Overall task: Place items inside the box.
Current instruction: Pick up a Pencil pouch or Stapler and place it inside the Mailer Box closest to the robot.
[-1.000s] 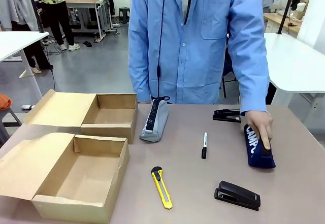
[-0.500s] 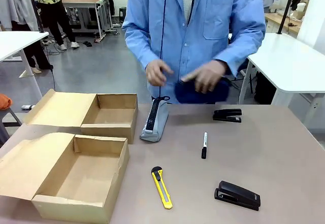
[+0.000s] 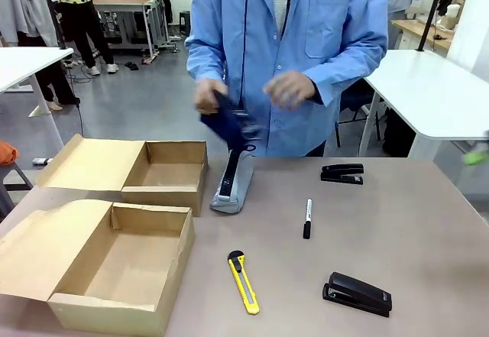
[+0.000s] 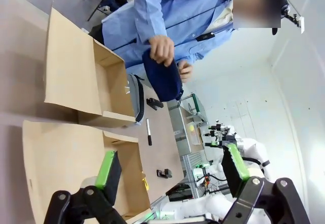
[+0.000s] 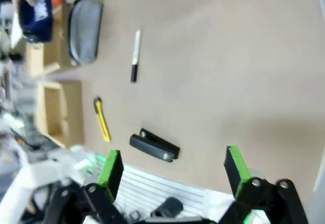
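With the left claw (image 4: 171, 166) and right claw (image 5: 173, 164) both gaping empty, the soft navy fabric pouch (image 3: 229, 123), blurred and seemingly slanted, hangs in the person's hand (image 3: 207, 95) near the far open cardboard box (image 3: 176, 154), on the left claw's side of the surface (image 3: 428, 222)

Robotics lab/wkshop: white worktables (image 3: 443, 100), equip. bench (image 3: 126, 2) at back, bare concrete floor (image 3: 137, 100)

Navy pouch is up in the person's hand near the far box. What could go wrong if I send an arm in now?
1. The person's hand holds the navy pouch in the air above the grey pouch, next to the far box; an arm reaching there could strike the hand.
2. The grey pouch stands on its narrow side by that box; a dropped pouch or a nudge would likely topple it.
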{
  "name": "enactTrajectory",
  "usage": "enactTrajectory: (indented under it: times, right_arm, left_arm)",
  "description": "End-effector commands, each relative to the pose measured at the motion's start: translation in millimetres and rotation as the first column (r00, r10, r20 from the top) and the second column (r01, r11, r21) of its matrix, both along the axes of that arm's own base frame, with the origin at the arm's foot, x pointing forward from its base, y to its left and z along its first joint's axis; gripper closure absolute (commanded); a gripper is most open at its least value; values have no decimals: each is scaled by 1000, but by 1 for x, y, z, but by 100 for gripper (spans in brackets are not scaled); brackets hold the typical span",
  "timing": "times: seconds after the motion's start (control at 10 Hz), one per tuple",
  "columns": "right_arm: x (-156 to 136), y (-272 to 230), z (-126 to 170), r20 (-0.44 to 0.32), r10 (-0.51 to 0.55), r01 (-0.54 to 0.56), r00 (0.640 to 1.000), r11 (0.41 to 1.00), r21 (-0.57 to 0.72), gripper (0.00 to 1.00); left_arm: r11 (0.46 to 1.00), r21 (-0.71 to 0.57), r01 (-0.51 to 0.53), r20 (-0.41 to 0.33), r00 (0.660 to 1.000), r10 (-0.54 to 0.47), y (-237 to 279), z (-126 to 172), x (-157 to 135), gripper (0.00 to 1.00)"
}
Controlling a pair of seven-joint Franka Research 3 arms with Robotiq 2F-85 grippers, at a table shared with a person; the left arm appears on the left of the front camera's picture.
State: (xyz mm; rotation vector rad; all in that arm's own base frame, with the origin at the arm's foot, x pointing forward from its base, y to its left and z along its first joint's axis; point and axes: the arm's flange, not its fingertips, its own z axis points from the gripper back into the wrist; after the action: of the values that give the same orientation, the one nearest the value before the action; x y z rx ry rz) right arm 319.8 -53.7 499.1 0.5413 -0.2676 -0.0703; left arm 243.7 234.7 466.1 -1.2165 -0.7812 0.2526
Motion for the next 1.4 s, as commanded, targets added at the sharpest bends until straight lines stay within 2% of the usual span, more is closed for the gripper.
enactTrajectory:
  times: [0.0,0.1,0.4,0.6,0.7,0.8,0.9,1.1,1.3]
  right_arm:
    - [26,59,-3,11,153,-151,988,982,-113,0]
    - [0,0,0,0,0,0,1000,1000,0,0]
    - [0,0,0,0,0,0,1000,1000,0,0]
    - [18,37,2,14,84,-84,996,996,-10,0]
    - [45,92,16,37,76,-77,996,997,23,0]
    - [71,143,34,45,-18,15,999,998,59,0]
    - [94,189,39,40,4,-6,999,999,34,0]
    - [128,308,23,-90,79,-90,993,988,-128,0]
    - [129,396,-14,-131,118,-148,984,956,-251,0]
  left_arm:
    - [1000,-5,-2,35,999,2,0,2,1,0]
    - [1000,-5,-2,35,999,2,0,2,1,0]
    - [1000,-5,-2,35,999,2,0,2,1,0]
    - [1000,-5,-2,35,999,2,0,2,1,0]
    - [1000,-5,-2,35,999,2,0,2,1,0]
    - [1000,-5,-2,35,999,2,0,2,1,0]
    - [1000,-5,-2,35,999,2,0,2,1,0]
    - [1000,-5,-2,35,999,2,0,2,1,0]
    - [1000,-5,-2,35,999,2,0,2,1,0]
